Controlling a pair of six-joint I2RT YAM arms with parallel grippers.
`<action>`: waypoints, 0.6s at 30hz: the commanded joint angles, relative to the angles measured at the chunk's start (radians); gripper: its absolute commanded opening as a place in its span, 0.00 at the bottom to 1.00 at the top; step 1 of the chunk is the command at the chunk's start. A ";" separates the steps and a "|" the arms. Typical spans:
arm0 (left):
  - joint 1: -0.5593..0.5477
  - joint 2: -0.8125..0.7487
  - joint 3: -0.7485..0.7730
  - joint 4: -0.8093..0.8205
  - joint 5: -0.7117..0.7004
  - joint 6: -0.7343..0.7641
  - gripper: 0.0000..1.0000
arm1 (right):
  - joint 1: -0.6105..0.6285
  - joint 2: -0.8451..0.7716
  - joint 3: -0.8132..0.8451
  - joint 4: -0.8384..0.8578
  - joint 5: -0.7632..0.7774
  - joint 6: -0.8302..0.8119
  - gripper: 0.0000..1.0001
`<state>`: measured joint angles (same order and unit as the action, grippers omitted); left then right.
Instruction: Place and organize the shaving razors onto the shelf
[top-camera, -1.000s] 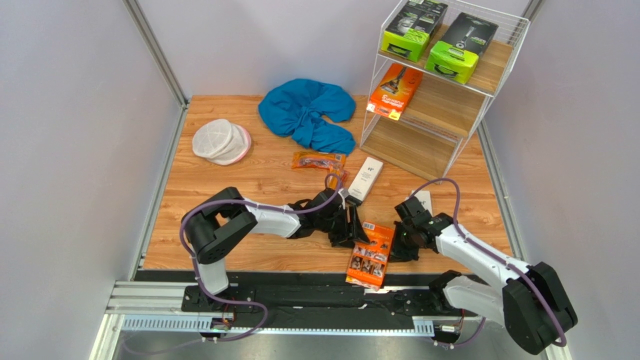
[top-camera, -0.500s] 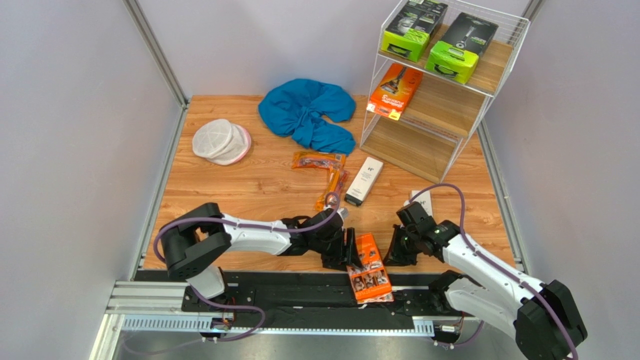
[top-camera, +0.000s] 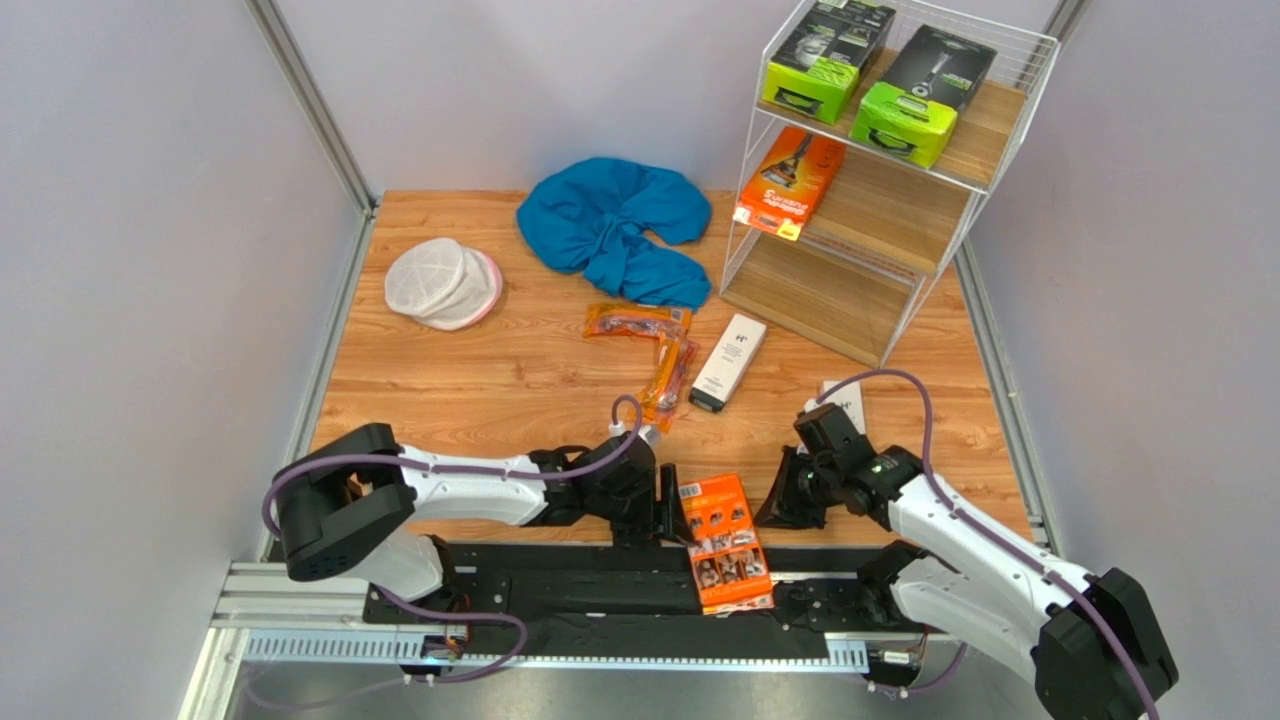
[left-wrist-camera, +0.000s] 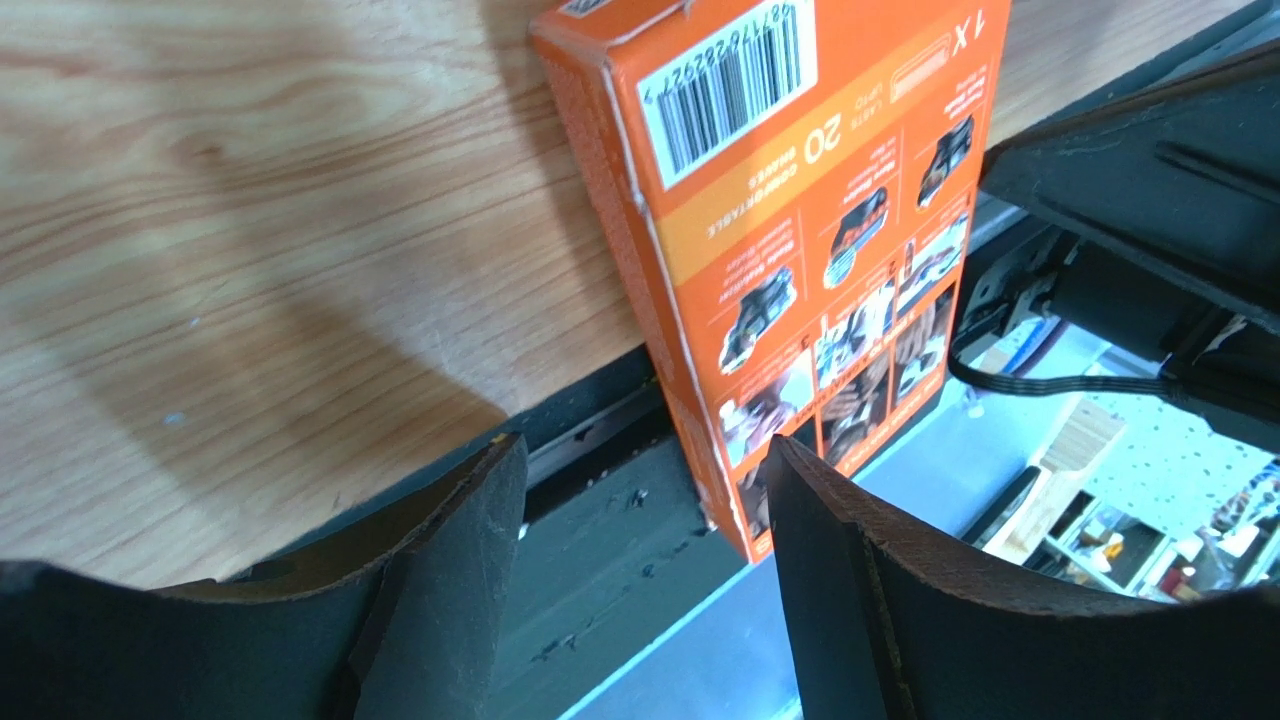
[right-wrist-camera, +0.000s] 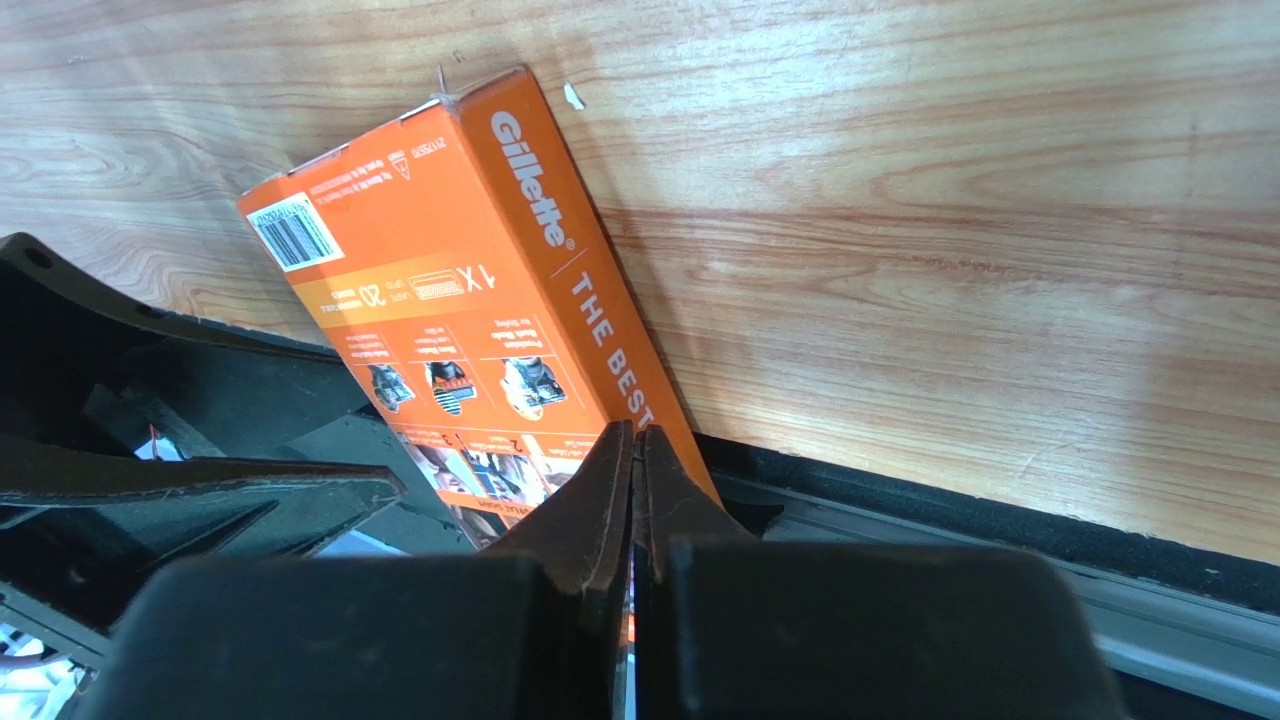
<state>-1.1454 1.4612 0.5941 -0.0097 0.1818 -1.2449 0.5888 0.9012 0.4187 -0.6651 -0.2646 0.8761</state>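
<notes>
I count three razor packs (top-camera: 789, 177) on the shelf (top-camera: 887, 213); others wait on the desk (top-camera: 496, 375). Left pincer (left-wrist-camera: 643, 458) open by the orange carton (top-camera: 721, 537), holding nothing; right pincer (right-wrist-camera: 631, 450) shut, empty.

You've got a light wooden table (top-camera: 496, 375) carrying a crumpled blue cloth (top-camera: 613, 225), round white mesh pouch (top-camera: 440, 282) and slim white box (top-camera: 727, 362). A flat orange carton (top-camera: 721, 540) juts past its near edge

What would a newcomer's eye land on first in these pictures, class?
Probably the orange carton at the near edge of the table, overhanging the black rail, with the open left hand and the shut right hand on either side. Next, the white wire shelf at the far right, two lime-green boxes on its top tier, and the blue cloth beside it.
</notes>
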 joint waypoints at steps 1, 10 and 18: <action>-0.016 0.036 0.000 0.149 0.010 -0.036 0.69 | 0.006 -0.015 -0.009 0.035 -0.016 0.018 0.00; -0.062 0.174 -0.020 0.341 0.012 -0.138 0.68 | 0.006 -0.030 -0.024 0.033 -0.016 0.024 0.00; -0.106 0.214 -0.092 0.568 -0.103 -0.177 0.57 | 0.005 -0.030 -0.044 0.075 -0.048 0.034 0.00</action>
<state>-1.2320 1.6627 0.5343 0.4240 0.1806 -1.4021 0.5884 0.8787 0.3889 -0.6373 -0.2756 0.8932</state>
